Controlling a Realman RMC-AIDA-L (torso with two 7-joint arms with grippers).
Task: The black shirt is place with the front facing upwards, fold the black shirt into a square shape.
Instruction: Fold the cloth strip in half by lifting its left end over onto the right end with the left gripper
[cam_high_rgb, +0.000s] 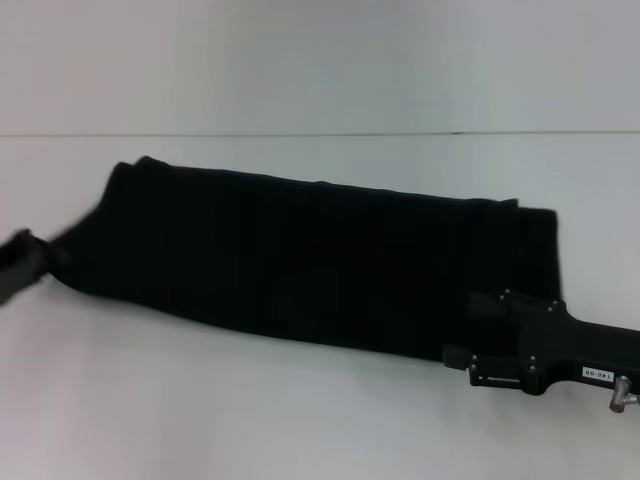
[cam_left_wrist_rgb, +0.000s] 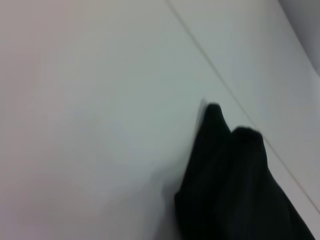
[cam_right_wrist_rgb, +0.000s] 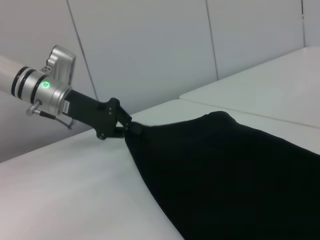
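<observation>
The black shirt (cam_high_rgb: 300, 260) lies as a long folded band across the white table (cam_high_rgb: 250, 420), no lettering showing. My left gripper (cam_high_rgb: 30, 262) is at the band's left end. In the right wrist view the left gripper (cam_right_wrist_rgb: 127, 127) is shut on a corner of the shirt (cam_right_wrist_rgb: 225, 175), and the cloth is drawn to a point at its tips. My right gripper (cam_high_rgb: 468, 330) sits over the band's right end, near its front edge, dark against the dark cloth. The left wrist view shows only a bunched end of the shirt (cam_left_wrist_rgb: 235, 185) on the table.
A seam in the table (cam_high_rgb: 320, 134) runs across behind the shirt. Pale wall panels (cam_right_wrist_rgb: 150, 50) stand behind the left arm. Bare white tabletop lies in front of the shirt (cam_high_rgb: 200, 400).
</observation>
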